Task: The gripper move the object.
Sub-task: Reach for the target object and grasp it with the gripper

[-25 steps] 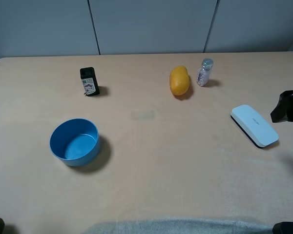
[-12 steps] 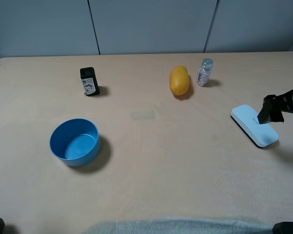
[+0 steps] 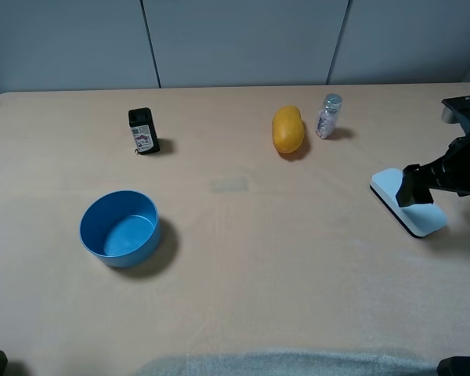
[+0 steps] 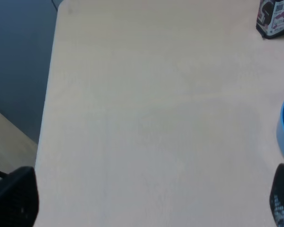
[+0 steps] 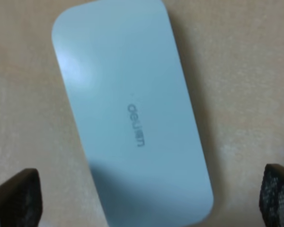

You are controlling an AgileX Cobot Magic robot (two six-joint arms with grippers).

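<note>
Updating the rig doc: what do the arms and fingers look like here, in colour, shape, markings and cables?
Right arm: matte black, blocky links, one small grey part. Right gripper: black, chunky. Right fingers: black, fine dotted grip texture on the pad. Left fingers: black, same dotted texture. No logos or markings visible; cables can't be made out.

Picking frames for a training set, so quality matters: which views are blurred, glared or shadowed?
Exterior high view: sharp, evenly lit, soft shadows beside the blue bowl and orange fruit. Right wrist view: soft focus, a pale sheen on the white case, shadow on its end nearest the fingertips. Left wrist view: slightly blurred, no glare.
</note>
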